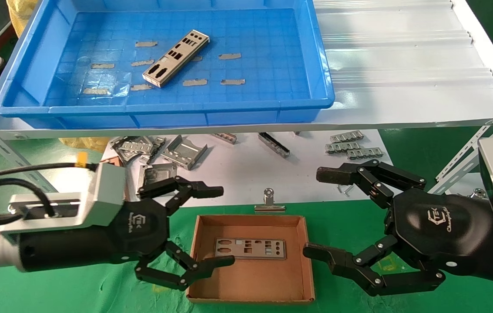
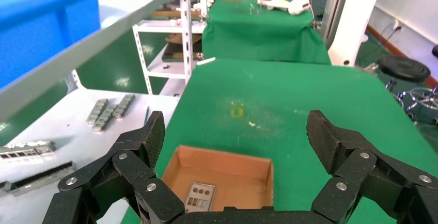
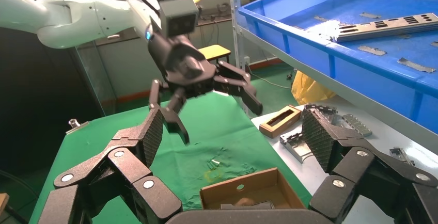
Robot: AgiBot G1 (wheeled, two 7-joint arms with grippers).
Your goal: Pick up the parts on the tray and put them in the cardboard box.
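One part point(image 1: 249, 248) lies flat on the floor of the cardboard box point(image 1: 250, 287), toward the box's 12 o'clock wall. A second part point(image 1: 176, 58) is in the tray point(image 1: 311, 56), set diagonally a little toward 11 o'clock from the tray's middle, among stuck-on tape scraps point(image 1: 229, 56).

The left claw point(image 1: 224, 226) hangs at the box's 9 o'clock edge, spread wide and holding nothing, with one fingertip reaching just over the box wall. The right claw point(image 1: 311, 213) sits at the box's 3 o'clock side, equally wide and empty.

My reading is that one placement is finished and the step in hand is the return for the plate in the tray. The next move calls for a claw to lift clear of the box, rise above the shelf lip and the tray's sloped front wall, then come down over the plate, lined up across its narrow width.

The plate seems to lie flat on the grid floor, though the head view is too distant to be sure, so getting a fingertip under an edge may be awkward. There is open tray floor all round the plate. The lower surface point(image 1: 246, 174) toward 12 o'clock of the box carries grey brackets point(image 1: 184, 152) and a binder clip point(image 1: 269, 202).
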